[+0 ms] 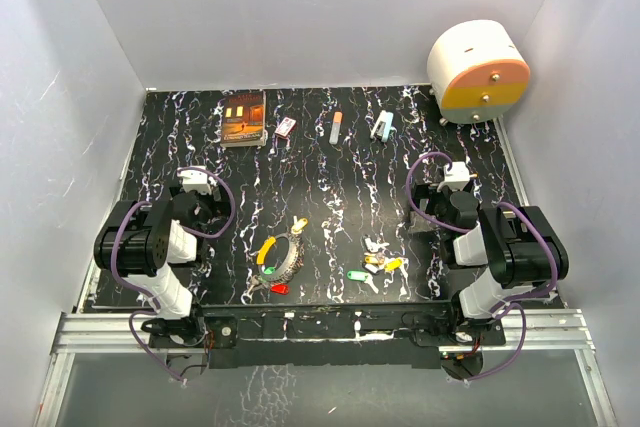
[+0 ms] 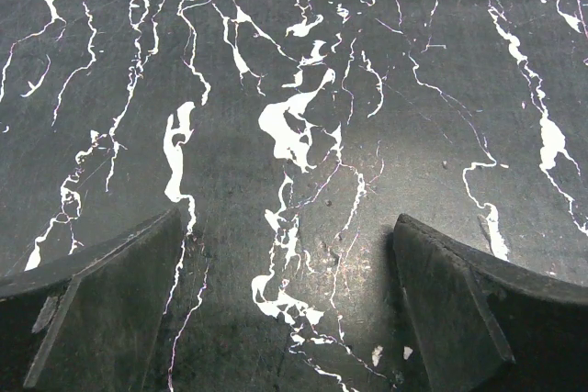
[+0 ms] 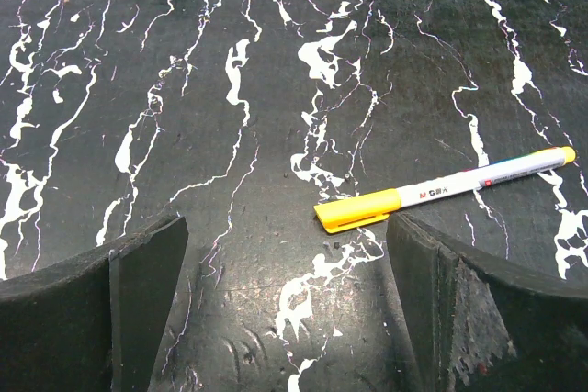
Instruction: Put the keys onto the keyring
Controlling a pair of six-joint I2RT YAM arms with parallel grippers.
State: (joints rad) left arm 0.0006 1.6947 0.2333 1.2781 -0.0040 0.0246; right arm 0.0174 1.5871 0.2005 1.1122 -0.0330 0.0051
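The left arm [image 1: 150, 247] was folded up at the left side of the black table [image 1: 330, 182], with its elbow pulled back toward the near edge. The left gripper [image 2: 287, 227] pointed down and away over bare table. Its two fingers [image 2: 101, 305] were spread wide apart and held nothing.

The right arm [image 1: 505, 247] was folded the same way on the right side. The right gripper [image 3: 287, 227] also had its fingers [image 3: 119, 305] spread wide, with nothing between them. A pen with a yellow cap [image 3: 441, 192] lay on the table just ahead of the right-hand finger, not touching it.

The keyring [image 1: 281, 257] lay flat near the front middle of the table, between the two arms and well apart from both grippers. Yellow, green and red keys [image 1: 265, 249] lay at its rim. I could not tell if they were on the wire. A small heap of loose keys [image 1: 376, 263] lay to its right.
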